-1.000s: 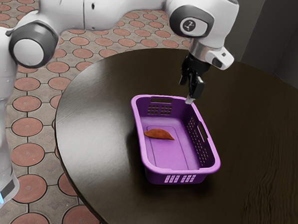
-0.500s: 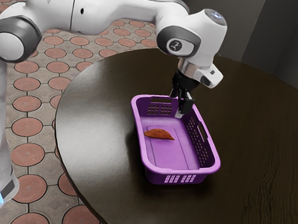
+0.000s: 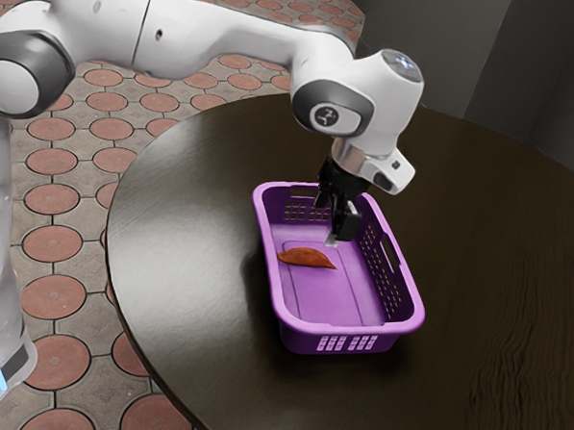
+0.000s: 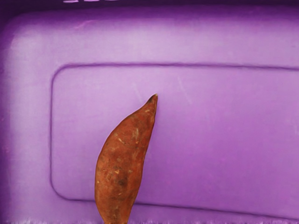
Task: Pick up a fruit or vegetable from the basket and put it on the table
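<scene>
Sinking farther into the purple basket, the gripper has swung closer to the sweet potato than it was half a second ago. Taking twelve as the exterior view's top, it now hangs toward one o'clock of the potato, which hasn't budged from the basket floor. I can't tell from here whether the gripper is open or closed. To me it's lining up the grasp; lifting out and setting on the table remain.

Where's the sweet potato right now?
In the exterior view, the sweet potato lies on the floor of the purple basket, close to its wall on the exterior view's left.
</scene>
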`<state>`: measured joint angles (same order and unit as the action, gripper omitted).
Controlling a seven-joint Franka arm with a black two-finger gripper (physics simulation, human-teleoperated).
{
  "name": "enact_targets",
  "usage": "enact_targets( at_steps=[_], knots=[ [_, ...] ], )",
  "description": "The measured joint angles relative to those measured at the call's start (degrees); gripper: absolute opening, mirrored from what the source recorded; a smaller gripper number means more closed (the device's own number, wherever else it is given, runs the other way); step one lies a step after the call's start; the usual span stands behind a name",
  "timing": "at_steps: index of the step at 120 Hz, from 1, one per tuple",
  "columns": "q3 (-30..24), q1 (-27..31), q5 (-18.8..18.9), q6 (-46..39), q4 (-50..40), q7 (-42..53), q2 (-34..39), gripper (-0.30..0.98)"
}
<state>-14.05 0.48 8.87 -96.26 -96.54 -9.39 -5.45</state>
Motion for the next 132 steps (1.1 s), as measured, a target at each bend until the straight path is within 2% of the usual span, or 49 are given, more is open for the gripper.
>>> enact_targets(
  at_steps=[41, 86, 132],
  knots=[
    [1.6, 0.4, -0.3, -3.5, -5.3, -0.9, 0.8, 0.69],
    [4.8, 0.8, -6.2, -8.0, -7.2, 2.5, -0.2, 0.69],
    [4.1, 0.4, -6.3, -9.7, -8.2, 5.0, -1.5, 0.69]
  ],
)
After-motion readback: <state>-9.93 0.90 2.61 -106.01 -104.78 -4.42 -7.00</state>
